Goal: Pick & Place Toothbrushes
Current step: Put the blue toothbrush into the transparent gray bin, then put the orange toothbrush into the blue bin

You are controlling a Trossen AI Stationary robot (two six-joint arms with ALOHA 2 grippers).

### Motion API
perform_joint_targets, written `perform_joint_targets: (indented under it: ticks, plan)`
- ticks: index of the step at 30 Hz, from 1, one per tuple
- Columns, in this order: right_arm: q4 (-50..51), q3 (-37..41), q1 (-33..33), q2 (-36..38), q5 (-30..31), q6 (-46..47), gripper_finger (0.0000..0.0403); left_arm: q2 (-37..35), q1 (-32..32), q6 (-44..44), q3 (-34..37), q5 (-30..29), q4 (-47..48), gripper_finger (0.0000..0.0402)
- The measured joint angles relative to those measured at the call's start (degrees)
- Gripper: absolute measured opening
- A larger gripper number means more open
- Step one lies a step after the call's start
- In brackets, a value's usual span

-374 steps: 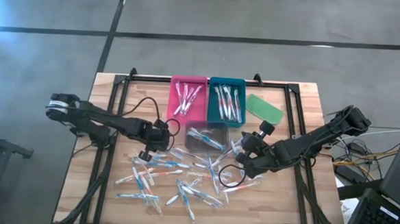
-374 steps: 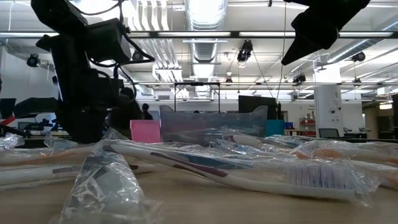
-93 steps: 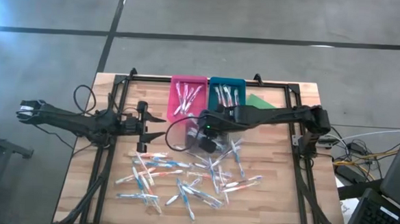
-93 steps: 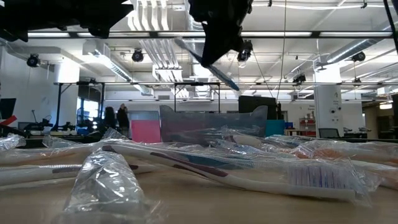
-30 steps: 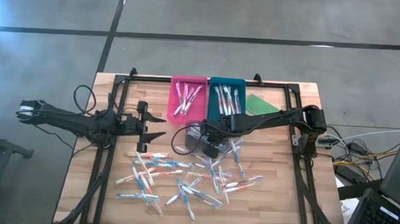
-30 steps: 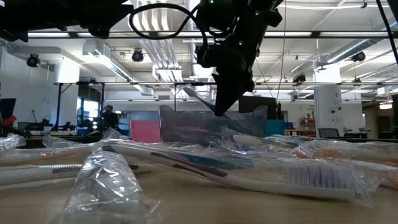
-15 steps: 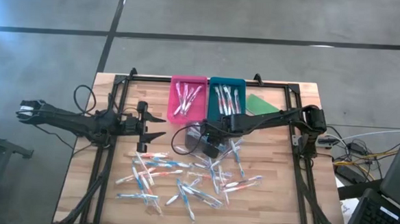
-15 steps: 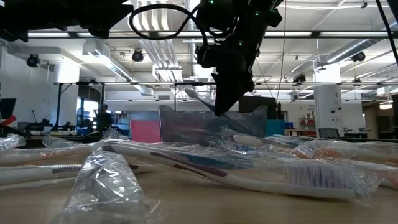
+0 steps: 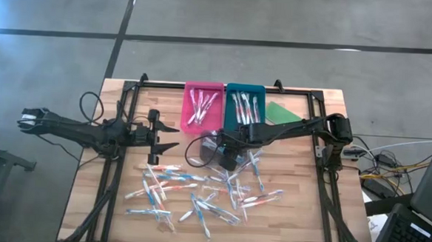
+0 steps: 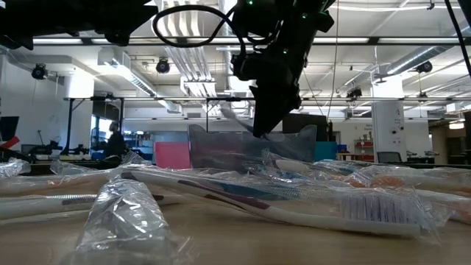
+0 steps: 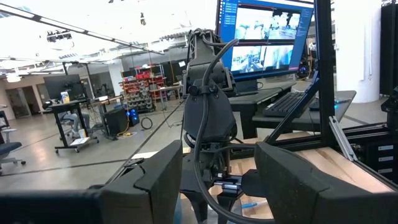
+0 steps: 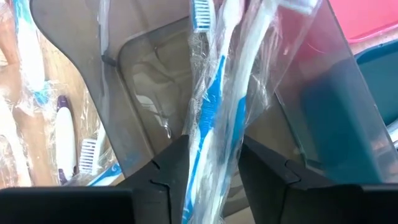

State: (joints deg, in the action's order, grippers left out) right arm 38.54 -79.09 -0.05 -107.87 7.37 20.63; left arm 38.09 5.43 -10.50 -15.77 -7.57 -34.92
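Observation:
My right gripper point(image 9: 227, 156) hangs over the clear grey tray point(image 9: 209, 140) at the table's middle, pointing steeply down, its fingers apart. A wrapped blue-and-white toothbrush point(image 12: 211, 118) stands between them, with its handle end point(image 12: 200, 14) down in the tray. The same gripper point(image 10: 263, 131) shows above the tray's wall point(image 10: 221, 143) in the low view. Many wrapped toothbrushes point(image 9: 197, 194) lie loose on the near half of the table. My left gripper point(image 9: 172, 136) waits open at the table's left, pointing level toward the middle. My right gripper has the toothbrush's wrapped handle point(image 12: 214, 140) in the gap between its two fingers, coming from above and slanting down along the brush. The wrapper reaches both fingers' inner sides; whether they press it I cannot tell. The brush slants down into the grey tray.
A pink tray point(image 9: 215, 113) and a teal tray point(image 9: 228, 110) with toothbrushes stand side by side at the far edge. A flat green piece point(image 9: 284, 114) lies right of them. A black frame point(image 9: 119, 131) borders the table's left, right and far sides.
Both arms have moved. The free end of the wrapped toothbrush beside my right gripper has sunk a little toward the grey tray.

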Motion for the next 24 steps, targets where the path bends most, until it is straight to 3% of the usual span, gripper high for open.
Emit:
perform_joint_targets:
  ticks: [16,24]
  plan:
    - [0.2,-0.4,-0.2,0.0,0.1,-1.6,0.0173,0.0,0.0,0.0,0.1,0.0,0.0,0.0206]
    - [5.0,-5.8,-0.2,0.7,0.1,-4.2,0.0148,0.0,0.0,0.0,0.1,0.0,0.0,0.0206]
